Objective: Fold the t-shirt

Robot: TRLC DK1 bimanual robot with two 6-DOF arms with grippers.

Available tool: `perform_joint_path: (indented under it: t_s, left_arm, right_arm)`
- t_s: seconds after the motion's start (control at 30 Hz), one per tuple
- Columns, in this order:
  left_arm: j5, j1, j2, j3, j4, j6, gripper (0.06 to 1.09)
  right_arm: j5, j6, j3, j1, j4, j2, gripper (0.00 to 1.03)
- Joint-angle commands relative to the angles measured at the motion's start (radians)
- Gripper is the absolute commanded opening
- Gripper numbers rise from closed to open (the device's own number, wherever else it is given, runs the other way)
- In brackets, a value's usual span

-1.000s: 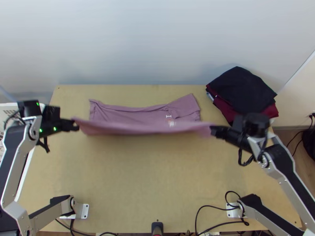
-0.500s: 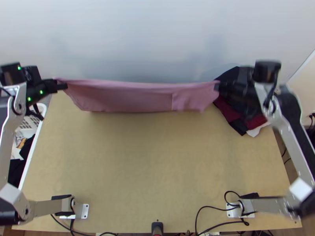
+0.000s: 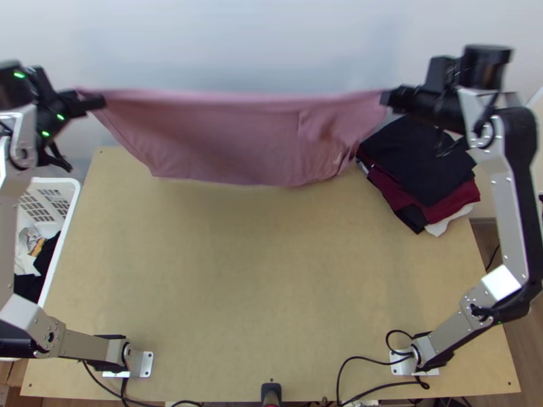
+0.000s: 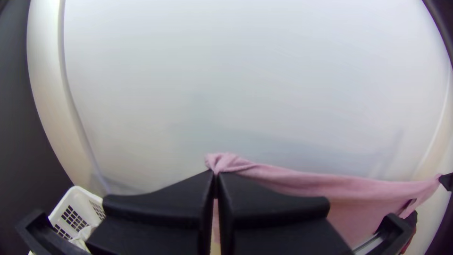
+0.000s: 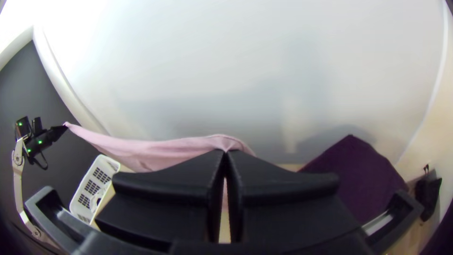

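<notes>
The mauve-pink t-shirt (image 3: 224, 136) hangs stretched between both grippers over the table's far part, its upper edge taut and its lower edge near the tabletop. In the top view my left gripper (image 3: 95, 102) holds one upper corner; in the left wrist view the fingers of my left gripper (image 4: 216, 174) are pressed together on bunched cloth (image 4: 229, 161). At the opposite corner is my right gripper (image 3: 388, 98). The right wrist view has my right gripper (image 5: 225, 153) shut on the cloth's edge, with the shirt (image 5: 155, 151) running off to the other arm.
A pile of dark and maroon clothes (image 3: 421, 163) lies at the table's far right corner. Left of the table stands a white basket (image 3: 68, 197) with clothes in it. A pale wall (image 3: 258, 41) rises behind the table (image 3: 258, 271). Black cables (image 3: 346, 366) lie along the near edge.
Both grippers have moved toward the far wall and slightly apart, carrying the shirt. Its part that lay on the far tabletop a second ago has come up, and the cloth now hangs between them.
</notes>
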Motion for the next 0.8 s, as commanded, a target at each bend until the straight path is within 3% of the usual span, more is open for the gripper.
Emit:
perform_joint_path:
  t_s: [0.0,0.47,0.77]
  left_arm:
    - [-0.065,0.004,-0.017,0.120,0.009,-0.012,0.09]
    - [-0.088,-0.008,-0.330,0.072,0.013,0.005,0.09]
    - [-0.077,-0.010,-0.669,-0.203,0.058,-0.032,0.09]
  right_arm:
    - [0.015,-0.020,0.043,-0.015,0.047,-0.092,0.03]
    - [0.029,-0.054,-0.109,-0.058,0.064,-0.523,0.03]
    - [0.031,-0.087,-0.298,-0.104,0.054,-0.795,0.03]
